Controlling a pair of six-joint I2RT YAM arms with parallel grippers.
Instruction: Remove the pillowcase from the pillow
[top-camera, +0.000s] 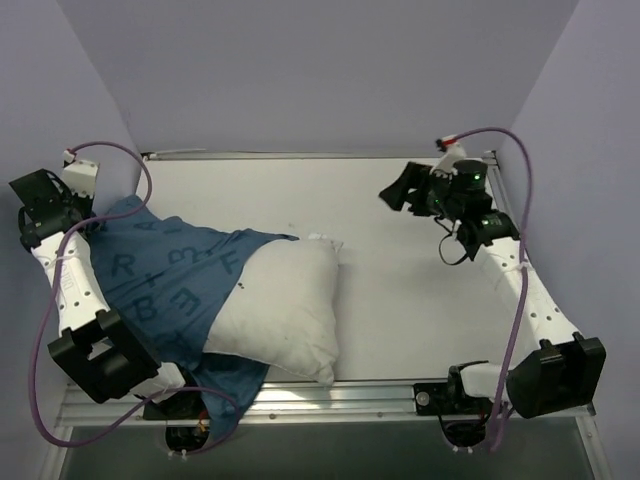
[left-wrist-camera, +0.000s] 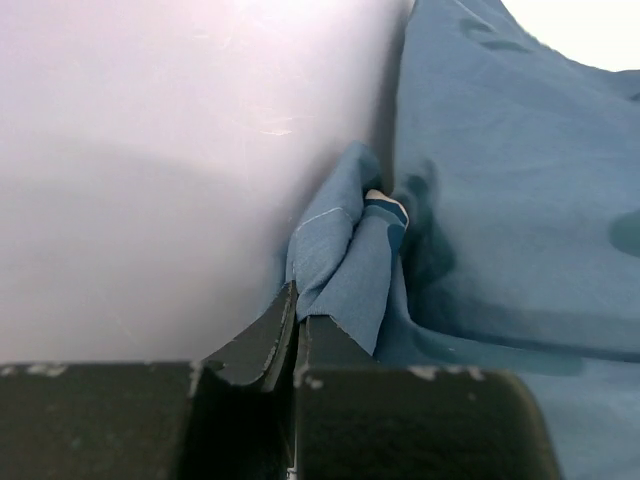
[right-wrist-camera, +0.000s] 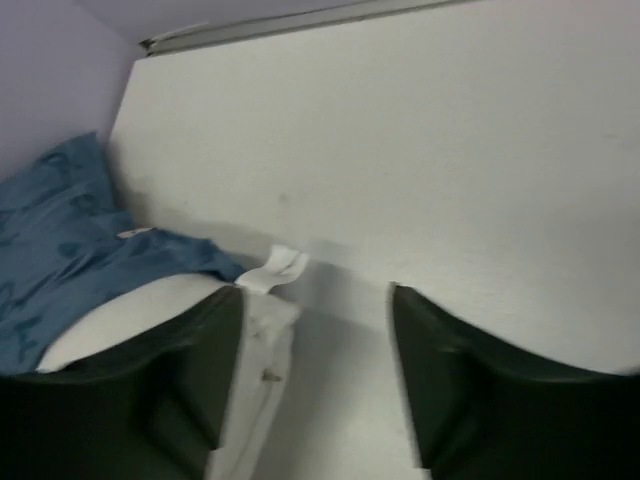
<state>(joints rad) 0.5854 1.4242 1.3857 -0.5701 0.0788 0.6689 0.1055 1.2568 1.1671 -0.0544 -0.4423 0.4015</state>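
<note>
1. Cloth and cushion lie together on the left part of the flat white table (top-camera: 400, 310). The large blue pillowcase (top-camera: 165, 275), printed with darker blue letters, covers only the left end of the plump, plain white pillow (top-camera: 285, 305). The pillow's right half is bare.
2. My left gripper (left-wrist-camera: 296, 312) is at the far-left corner of that cloth, close beside the pale purple side wall (left-wrist-camera: 150, 180). Its jaws are pinched together on a folded bunch of the blue fabric, which stands out beyond the tips.
3. A fold of the pillowcase hangs over the table's near edge, beside my left arm's base.
4. My right gripper (top-camera: 392, 195) hangs above the far-right part of the table, well apart from pillow and pillowcase. Its jaws are spread wide with nothing between them.
5. My right wrist view shows a small white fabric tag (right-wrist-camera: 275, 265) at the pillow's far corner.
</note>
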